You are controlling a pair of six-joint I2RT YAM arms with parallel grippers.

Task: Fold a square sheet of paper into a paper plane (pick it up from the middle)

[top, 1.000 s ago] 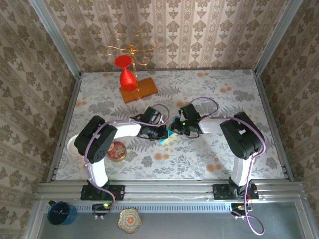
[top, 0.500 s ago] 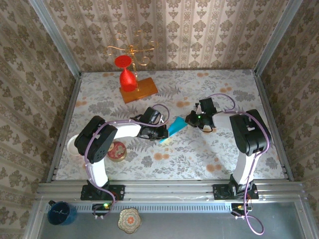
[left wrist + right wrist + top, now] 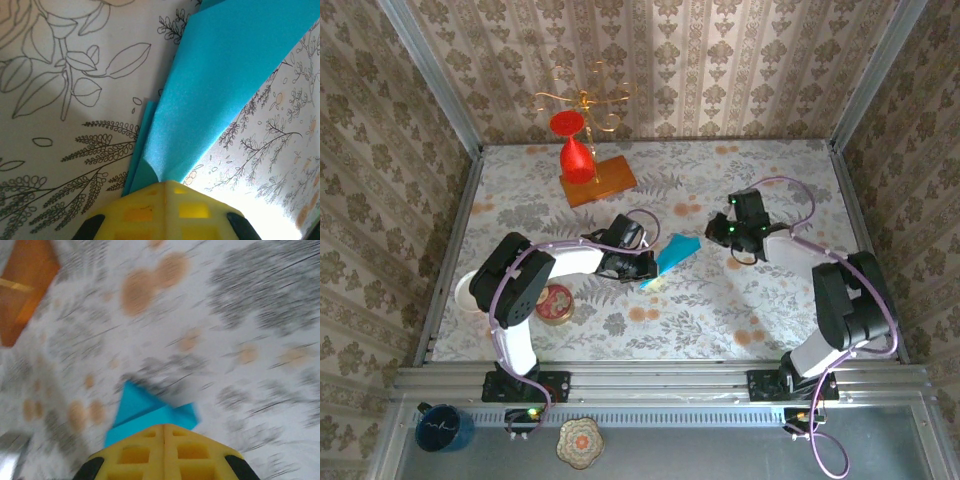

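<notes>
From above, we saw the teal paper [image 3: 677, 251], folded into a long pointed wedge, lying slantwise near the middle of the floral tabletop [image 3: 720, 310]. Its near end was at the left gripper [image 3: 642, 270], and the right gripper [image 3: 717, 233] sat near its far tip, apart from it. At the left wrist, the yellow gridded fingers [image 3: 140, 212] were pinched together on the matte sheet where its creased layers converged. At the right wrist, blurred, the yellow fingers [image 3: 135, 455] met with nothing between them. The paper's triangular flaps lay just beyond, with an orange wooden block [image 3: 22, 287] farther off.
</notes>
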